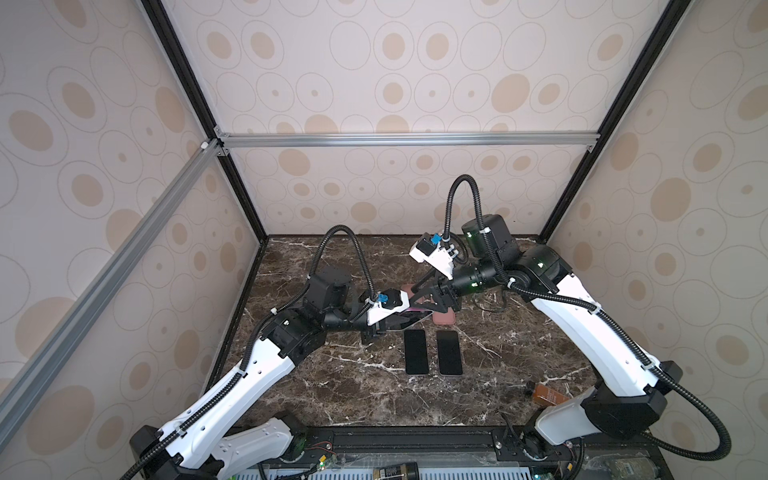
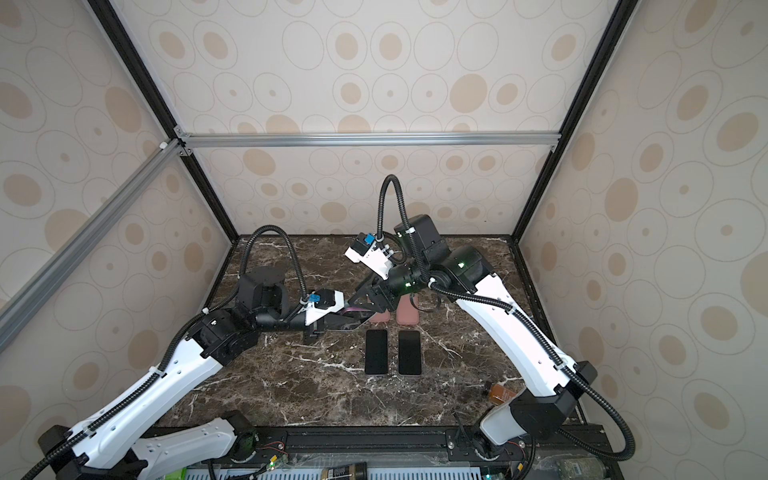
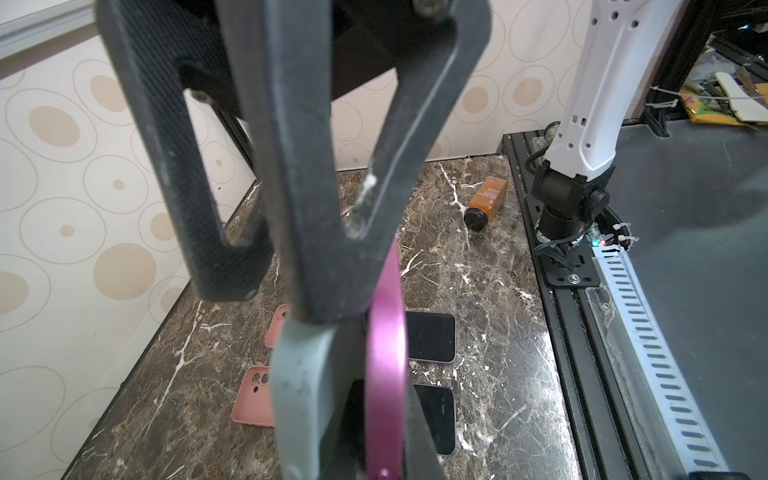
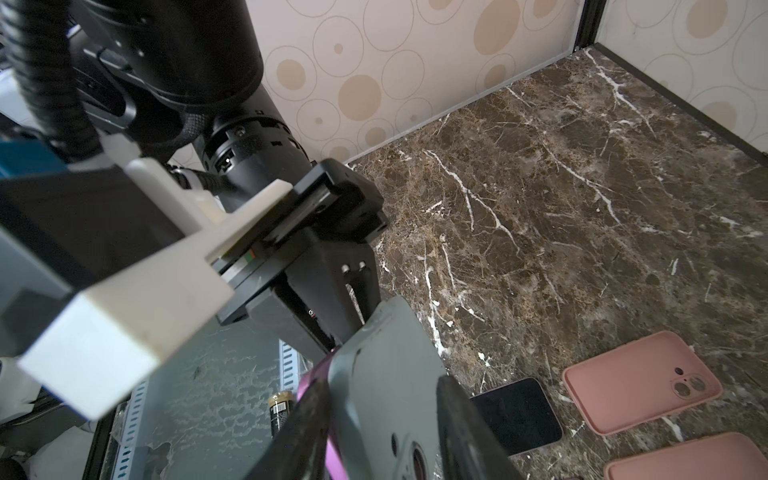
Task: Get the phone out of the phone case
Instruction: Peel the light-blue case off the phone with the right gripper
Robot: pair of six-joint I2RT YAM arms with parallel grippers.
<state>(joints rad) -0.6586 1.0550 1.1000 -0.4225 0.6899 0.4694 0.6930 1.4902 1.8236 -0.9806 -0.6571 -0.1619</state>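
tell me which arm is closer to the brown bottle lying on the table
Right. The brown bottle lies just beside the base of the right arm; the left arm is mounted across the table from it.

The grey phone case (image 4: 382, 374) and one pink case (image 4: 685, 457) run off the right wrist picture's edge. In a top view the purple phone (image 1: 411, 318) is mostly hidden.

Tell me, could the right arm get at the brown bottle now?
Probably not right away: its fingers straddle the grey case on the purple phone, which the left fingers hold. The bottle itself lies uncovered.
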